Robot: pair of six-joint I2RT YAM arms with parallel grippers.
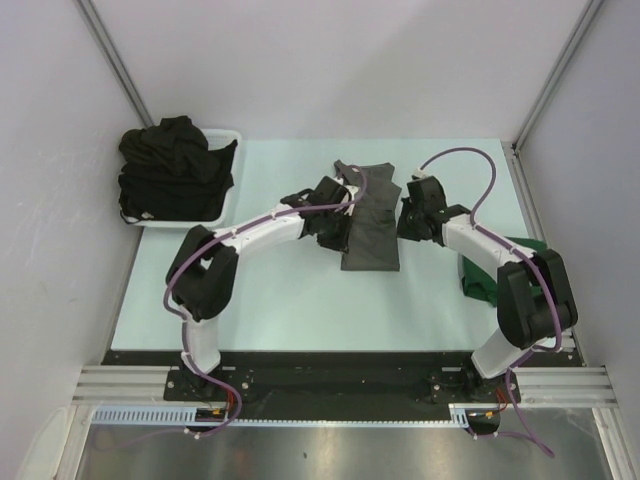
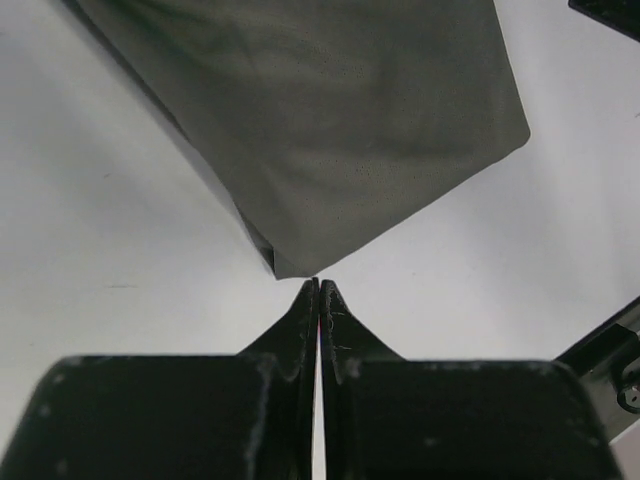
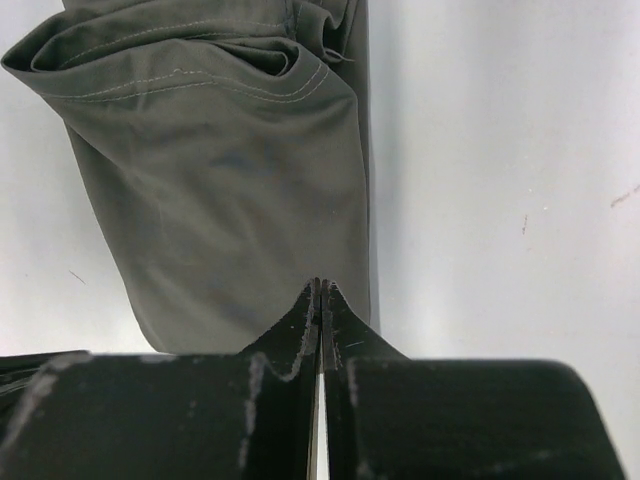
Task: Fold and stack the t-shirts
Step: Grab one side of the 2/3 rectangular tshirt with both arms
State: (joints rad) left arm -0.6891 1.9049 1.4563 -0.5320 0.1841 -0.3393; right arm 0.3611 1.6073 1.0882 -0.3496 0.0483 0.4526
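pale desk [image 1: 280,300] takes up most of the top view, with both arms reaching in from the near edge toward the middle. the left arm [image 1: 255,235] bends in from the left and the right arm [image 1: 480,245] from the right, so they end up on either side of the same shirt.

back left corner has a white plastic basket [image 1: 225,135] with a heap of black t-shirts [image 1: 170,165] piled in it and spilling over the rim.

the charcoal grey t-shirt [image 1: 375,225] lies flat around the middle of the desk, folded into a long narrow strip running near to far. the right wrist cam shows a bunched end with stitched hems at the top of that view.

a dark green t-shirt [image 1: 480,285] sits crumpled at the right side of the desk, mostly hidden under the right arm.

the left claw [image 2: 318,285] is pressed together, its tips right at a corner of the grey fabric [image 2: 340,130], and nothing shows between them. the right claw [image 3: 320,288] is pressed together too, with its tips over the edge of the grey fabric [image 3: 230,200]. can't tell if it's actually touching the cloth. from above, the left claw [image 1: 335,215] is at the shirt's left edge and the right claw [image 1: 412,215] just off its right edge.
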